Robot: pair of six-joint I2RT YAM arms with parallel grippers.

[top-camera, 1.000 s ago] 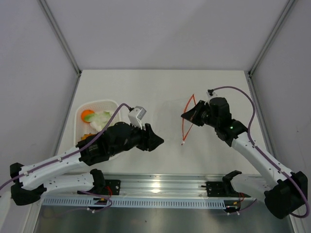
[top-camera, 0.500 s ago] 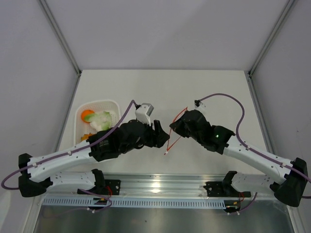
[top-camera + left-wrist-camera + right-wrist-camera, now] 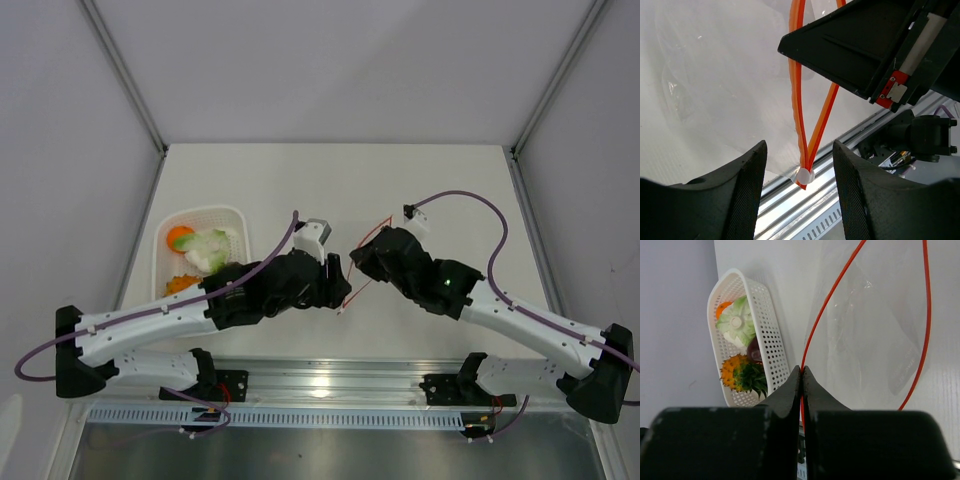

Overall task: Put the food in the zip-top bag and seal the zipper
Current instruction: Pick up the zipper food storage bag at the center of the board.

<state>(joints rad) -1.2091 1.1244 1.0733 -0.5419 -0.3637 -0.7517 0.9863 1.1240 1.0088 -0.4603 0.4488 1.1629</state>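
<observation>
The clear zip-top bag (image 3: pixel 875 335) hangs open, its red-orange zipper (image 3: pixel 820 320) forming a loop. My right gripper (image 3: pixel 802 371) is shut on one side of the zipper strip and holds the bag above the table (image 3: pixel 345 190). My left gripper (image 3: pixel 799 165) is open, its jaws on either side of the zipper's lower end with its white slider (image 3: pixel 803 175), not touching it. In the top view both grippers meet at mid-table by the zipper (image 3: pixel 352 288). The food sits in the white basket: pineapple (image 3: pixel 742 374), orange fruit (image 3: pixel 180 238), leafy vegetable (image 3: pixel 736 322), dark red piece (image 3: pixel 754 349).
The white mesh basket (image 3: pixel 238 215) stands at the table's left side. A metal rail (image 3: pixel 330 385) runs along the near edge. Grey walls and frame posts close in the table on three sides.
My right gripper carried the bag leftward toward mid-table a second ago and has since held. My left gripper moved right and now straddles the zipper's lower end.
</observation>
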